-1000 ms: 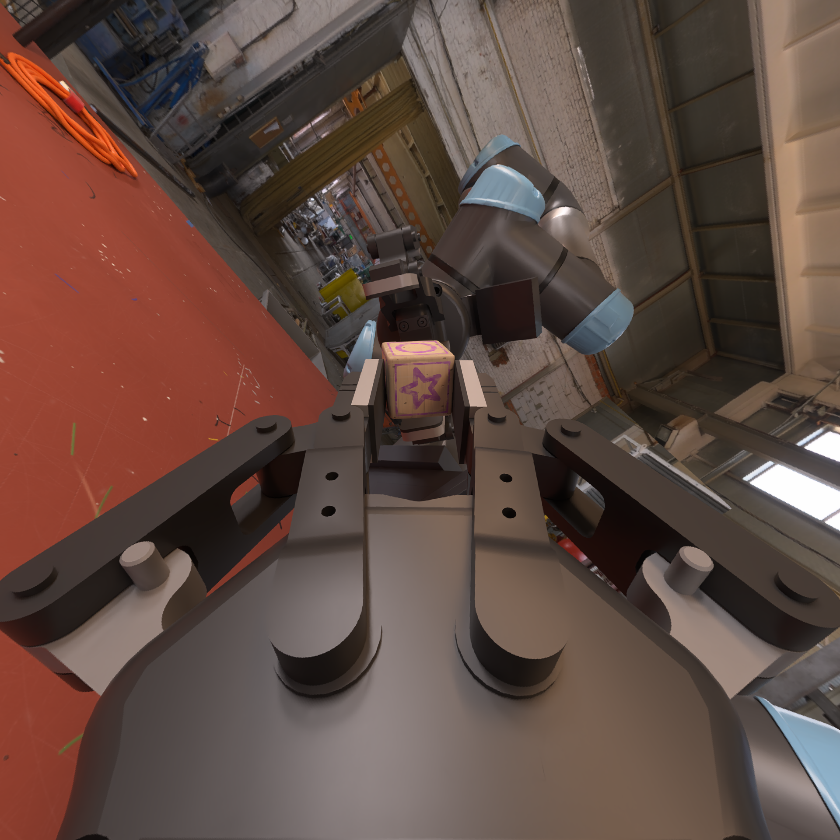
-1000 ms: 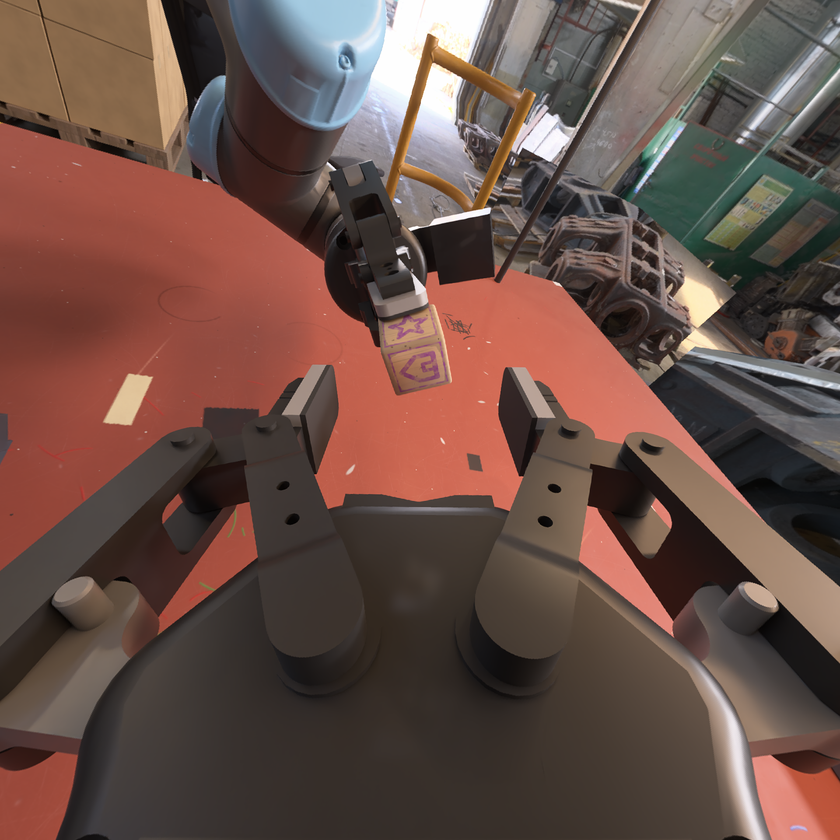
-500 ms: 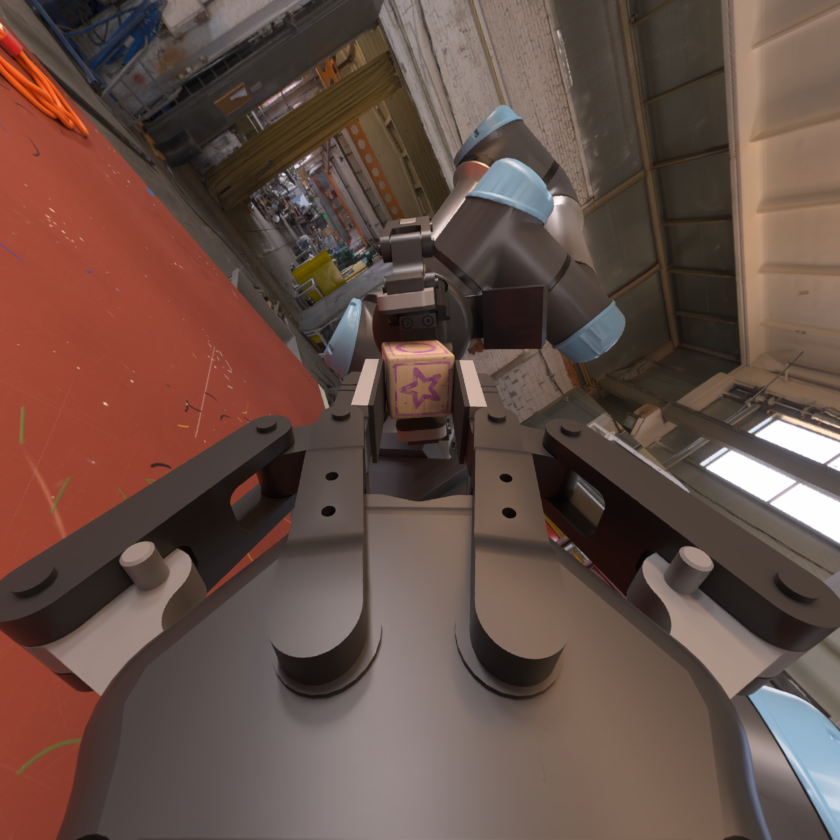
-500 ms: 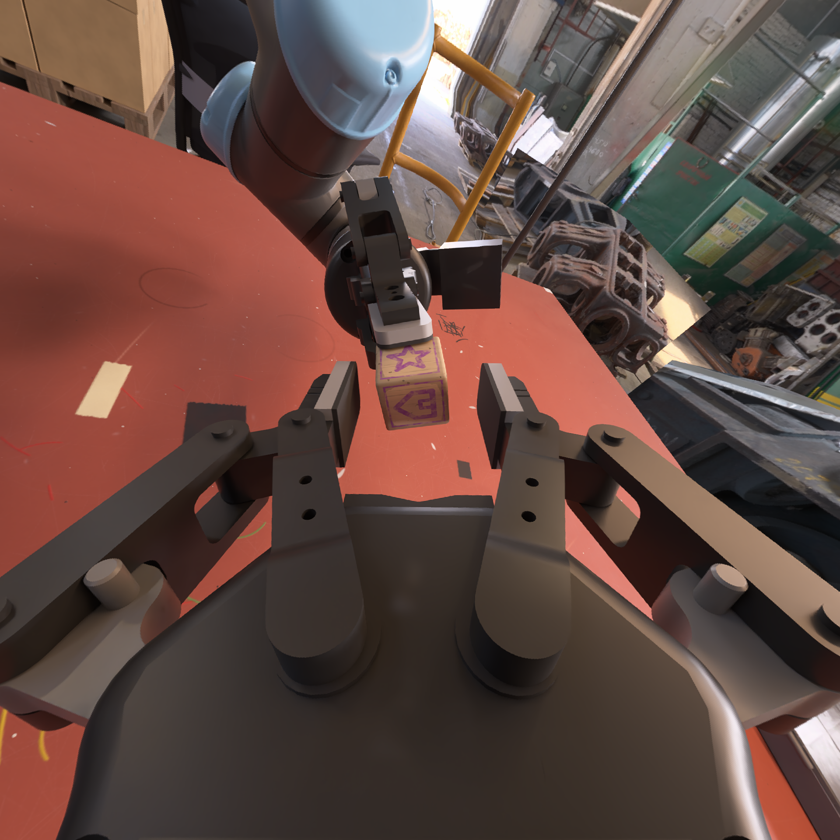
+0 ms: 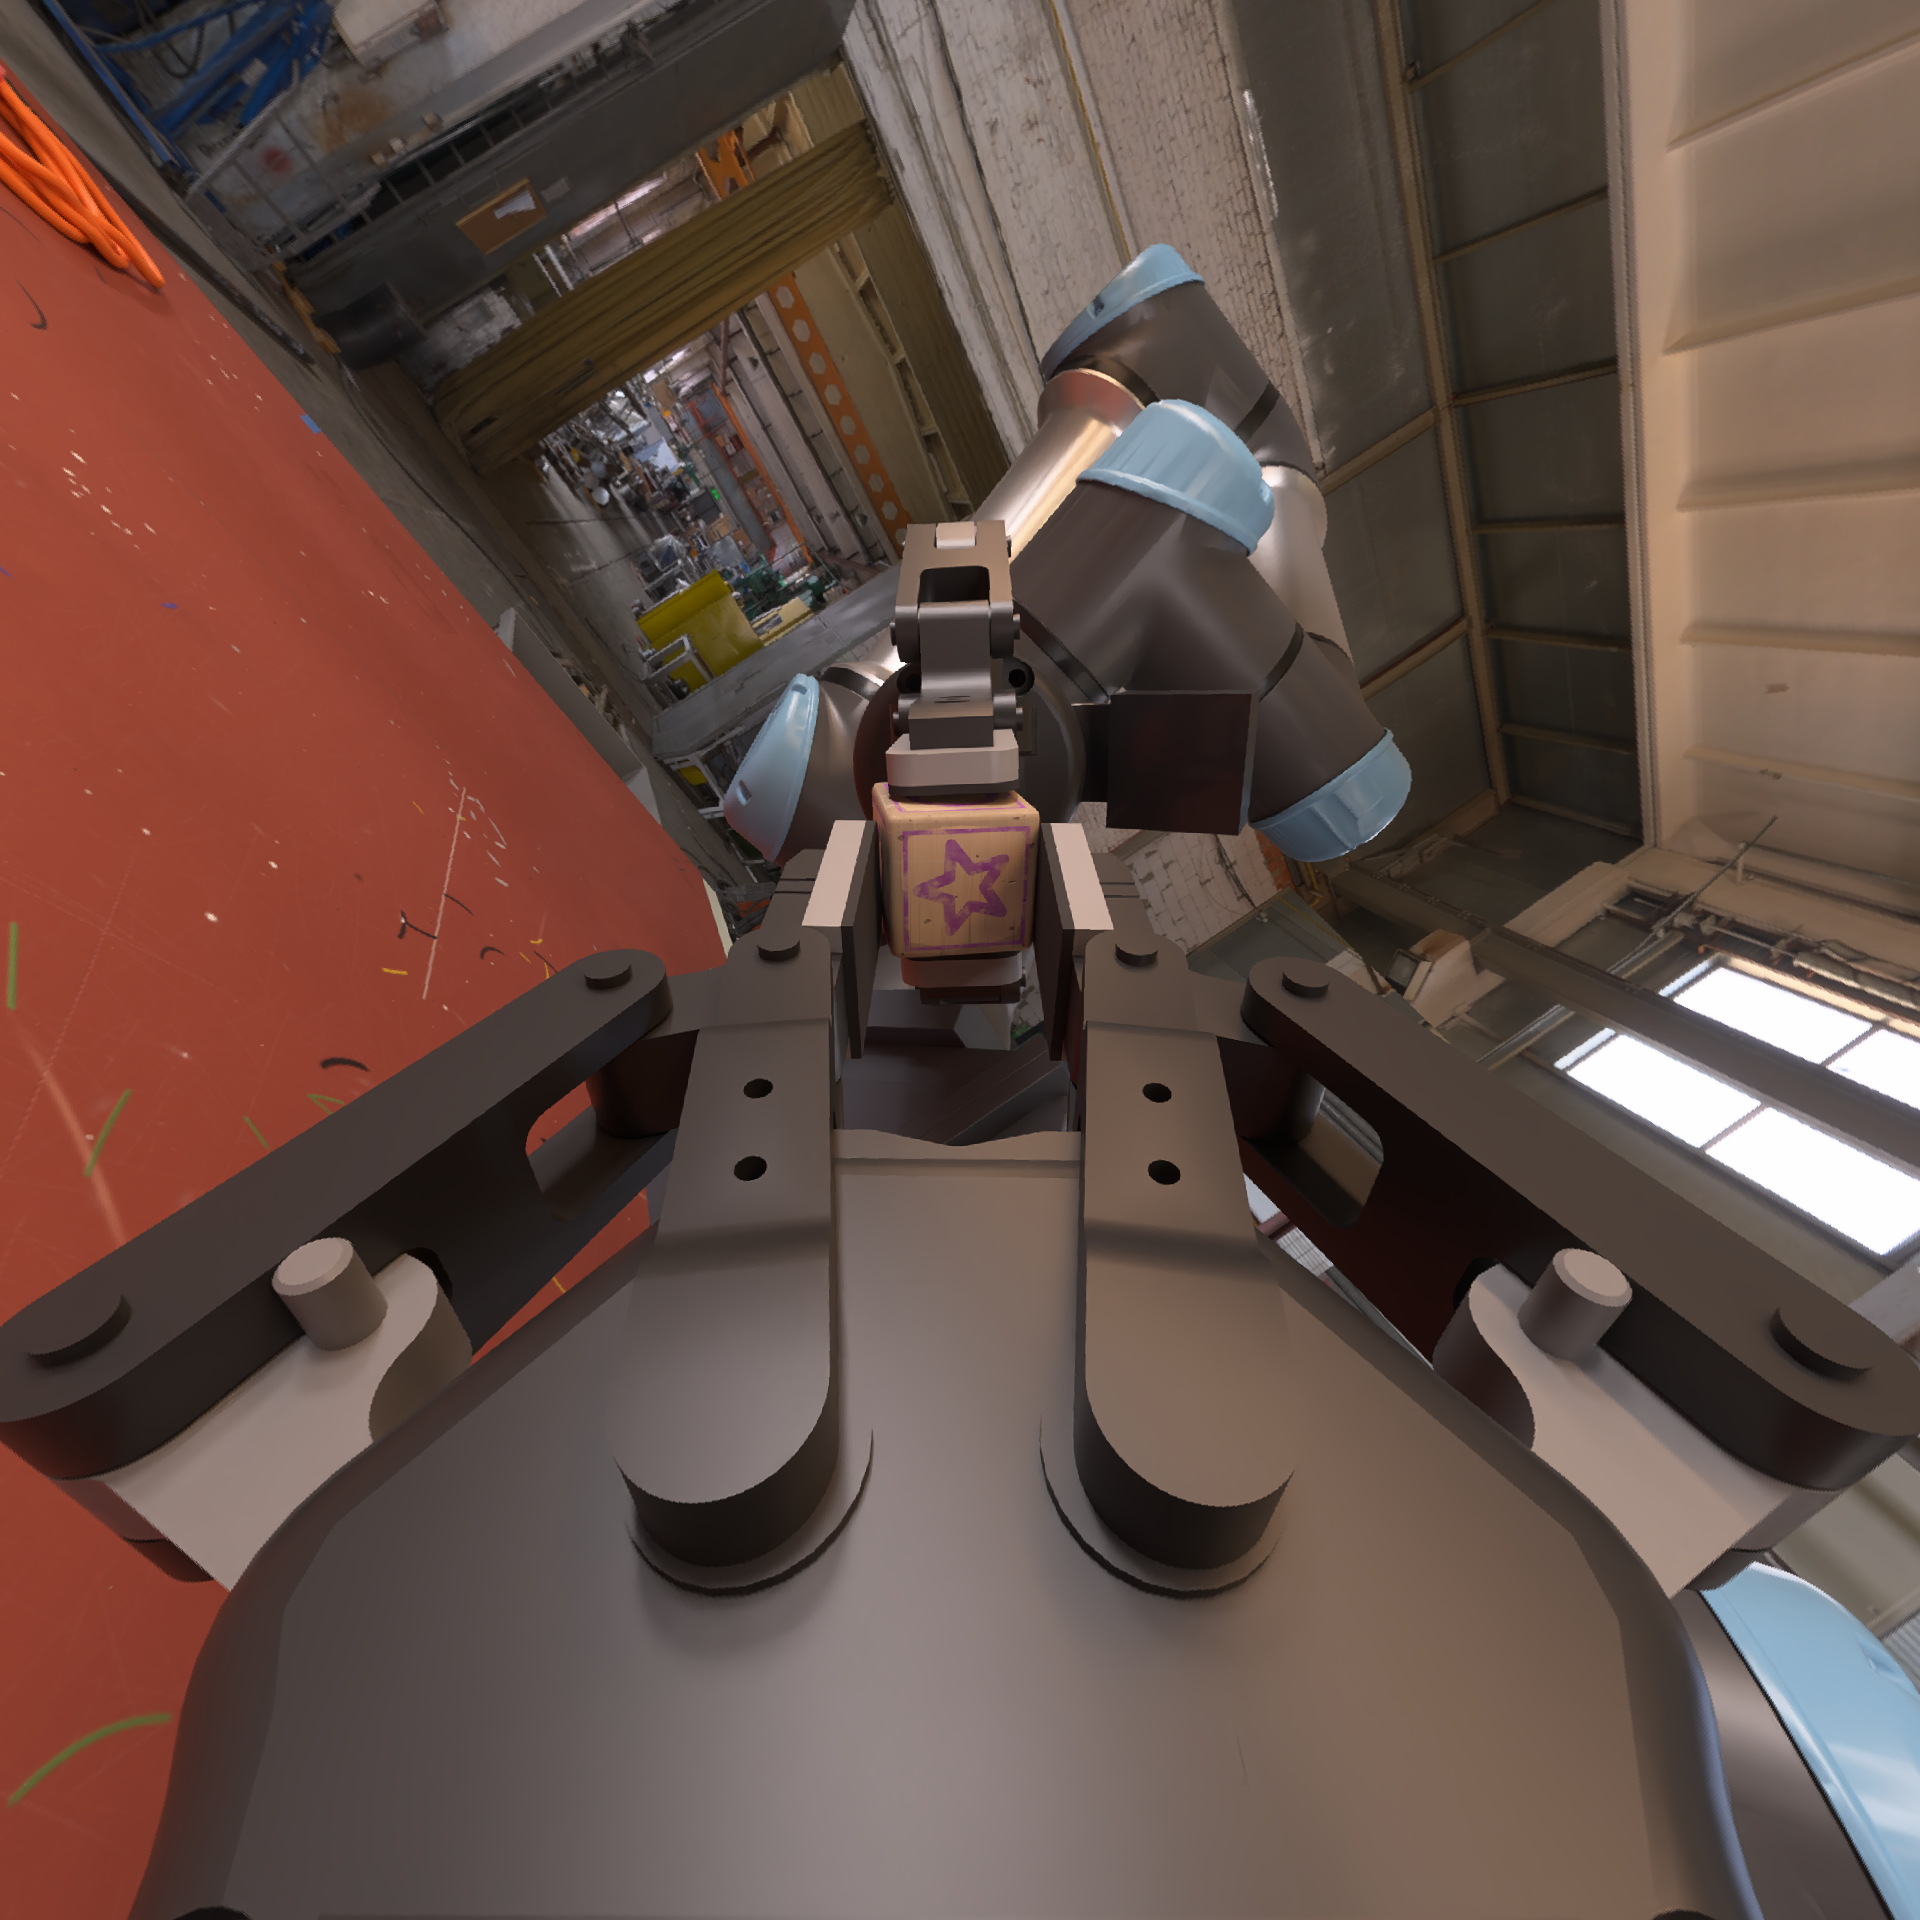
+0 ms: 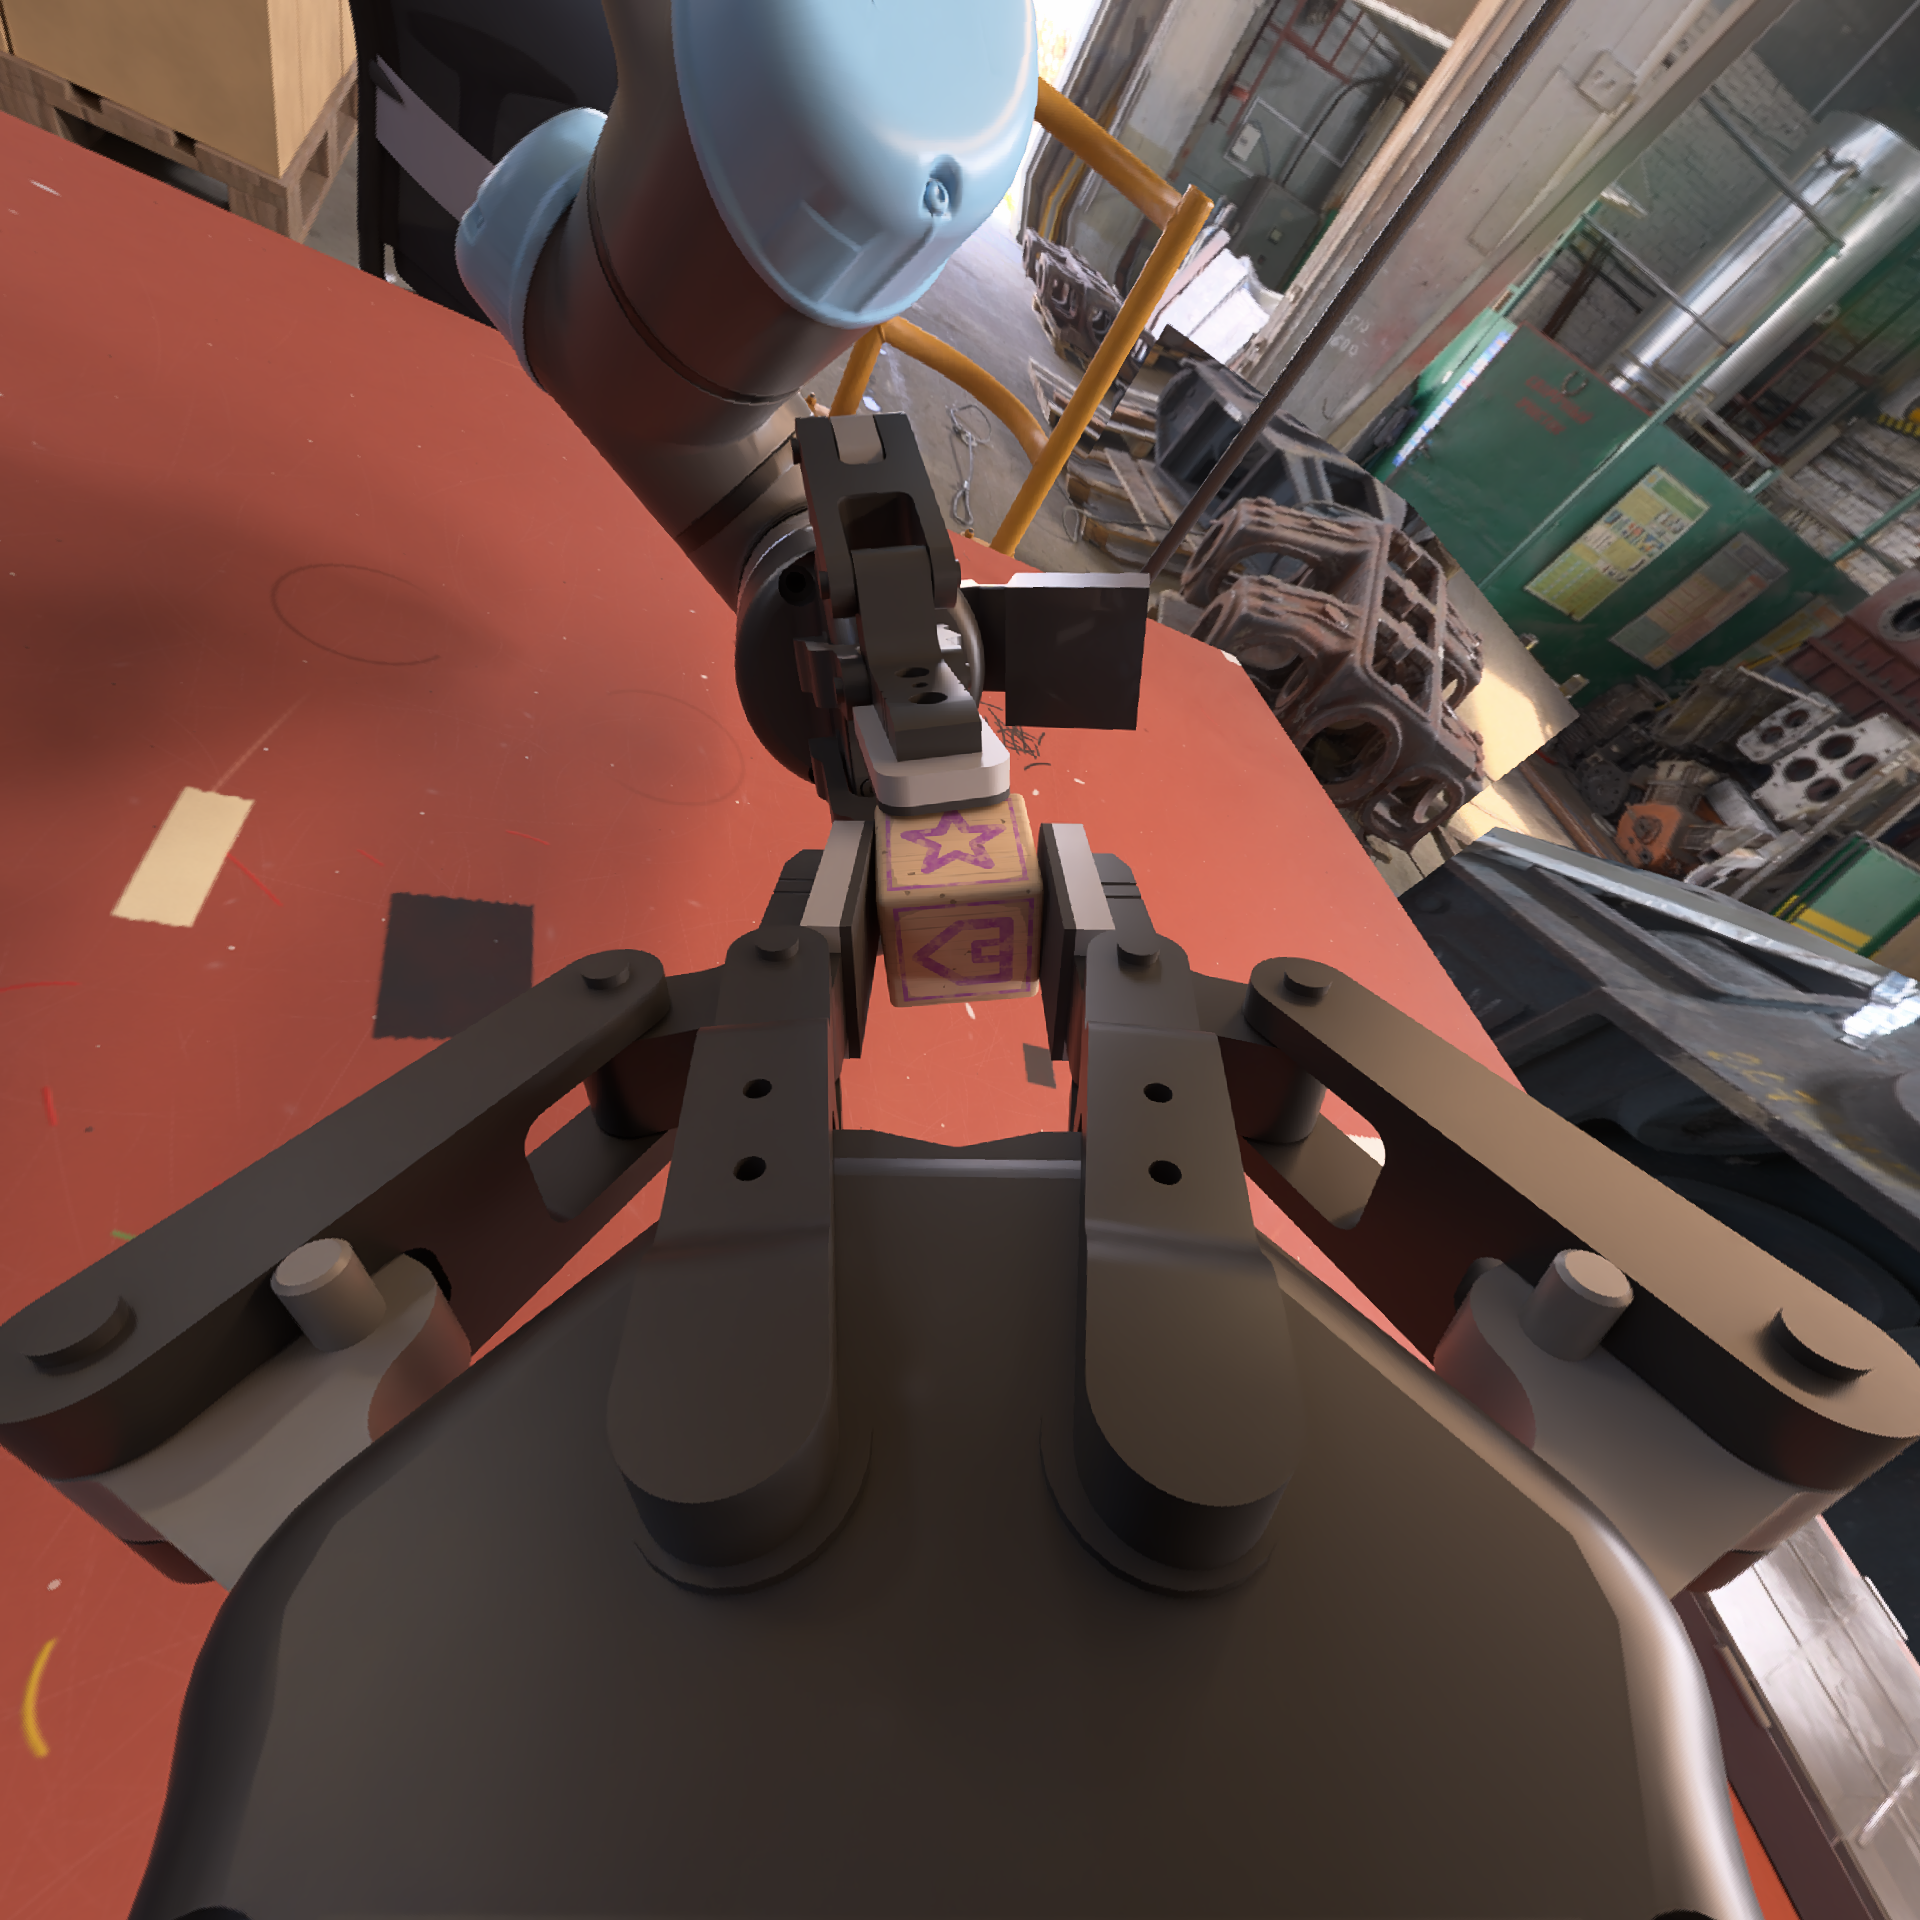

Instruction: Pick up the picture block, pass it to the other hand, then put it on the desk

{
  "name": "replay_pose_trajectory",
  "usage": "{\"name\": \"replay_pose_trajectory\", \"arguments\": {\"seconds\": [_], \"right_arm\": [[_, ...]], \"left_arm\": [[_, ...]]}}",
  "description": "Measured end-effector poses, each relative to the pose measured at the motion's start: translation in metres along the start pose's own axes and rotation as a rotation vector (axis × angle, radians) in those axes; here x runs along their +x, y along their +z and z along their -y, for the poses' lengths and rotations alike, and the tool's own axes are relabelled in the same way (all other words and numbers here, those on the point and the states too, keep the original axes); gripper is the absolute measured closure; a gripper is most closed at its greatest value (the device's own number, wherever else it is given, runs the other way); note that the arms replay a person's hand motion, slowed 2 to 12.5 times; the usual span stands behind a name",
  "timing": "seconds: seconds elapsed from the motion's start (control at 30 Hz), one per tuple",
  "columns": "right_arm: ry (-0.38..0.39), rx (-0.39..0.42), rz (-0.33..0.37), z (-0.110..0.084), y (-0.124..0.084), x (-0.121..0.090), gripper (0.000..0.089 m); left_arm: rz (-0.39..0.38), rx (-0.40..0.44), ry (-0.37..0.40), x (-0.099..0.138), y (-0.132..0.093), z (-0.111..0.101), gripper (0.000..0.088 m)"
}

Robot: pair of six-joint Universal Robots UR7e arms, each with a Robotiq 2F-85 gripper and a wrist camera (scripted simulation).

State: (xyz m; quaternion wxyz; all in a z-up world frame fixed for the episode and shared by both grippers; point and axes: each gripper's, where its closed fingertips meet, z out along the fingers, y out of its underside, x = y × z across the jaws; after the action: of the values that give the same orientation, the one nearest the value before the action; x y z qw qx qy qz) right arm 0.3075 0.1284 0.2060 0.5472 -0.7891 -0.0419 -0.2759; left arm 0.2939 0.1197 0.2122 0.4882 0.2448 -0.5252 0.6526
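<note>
Because the handover was midway, the picture block (image 5: 957,884) sat clamped between the left gripper's (image 5: 957,883) fingers while the right gripper's (image 6: 957,914) fingers pressed its other two faces, high above the desk (image 6: 312,520), both gripping it

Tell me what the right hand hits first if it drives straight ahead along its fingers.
The picture block already sits between the right hand fingers; pushing on, it likely meets the left hand gripping the block's far end.
</note>
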Motion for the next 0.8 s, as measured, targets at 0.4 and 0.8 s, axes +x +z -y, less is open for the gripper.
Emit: {"name": "replay_pose_trajectory", "arguments": {"seconds": [0.4,0.8], "right_arm": [[-0.005,-0.008,-0.012,0.0010,-0.0022,0.0026,0.0621],[-0.016,-0.019,-0.012,0.0026,-0.0056,0.0052,0.0642]], "left_arm": [[-0.015,0.005,0.012,0.0011,0.0024,0.0022,0.0614],[-0.020,0.032,0.042,0.0047,0.0051,0.0099,0.0455]]}}
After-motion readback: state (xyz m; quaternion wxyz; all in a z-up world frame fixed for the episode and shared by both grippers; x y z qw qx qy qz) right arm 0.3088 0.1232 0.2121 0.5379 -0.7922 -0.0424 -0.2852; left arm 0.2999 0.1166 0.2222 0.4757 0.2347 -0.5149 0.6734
